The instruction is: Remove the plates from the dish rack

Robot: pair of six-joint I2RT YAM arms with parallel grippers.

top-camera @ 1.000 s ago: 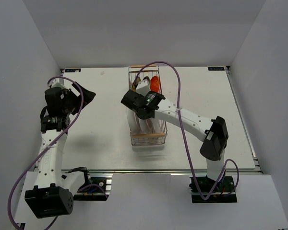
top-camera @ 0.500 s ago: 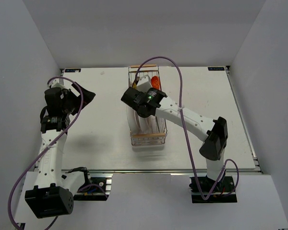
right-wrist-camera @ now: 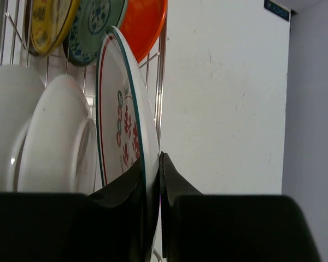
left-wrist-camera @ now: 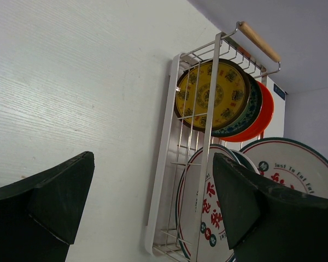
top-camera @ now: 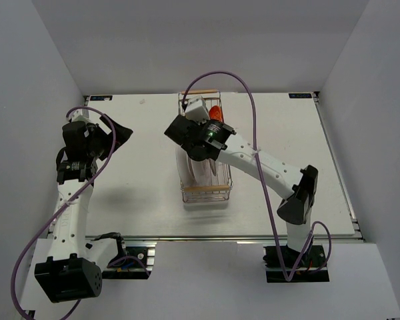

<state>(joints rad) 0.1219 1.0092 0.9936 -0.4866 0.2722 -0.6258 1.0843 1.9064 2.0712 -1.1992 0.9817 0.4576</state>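
Plate w/ teal rim (right-wrist-camera: 123,120) stands on edge in the rack (left-wrist-camera: 165,180), its face along the rack's long axis, next to two white plates (right-wrist-camera: 54,142). Right fingers (right-wrist-camera: 168,177) are clenched on its rim, one on each side. Left fingers (left-wrist-camera: 60,202) are spread wide, holding nothing, well apart over the desk (top-camera: 133,187). The way out is prob. straight up, in the plate's own plane.
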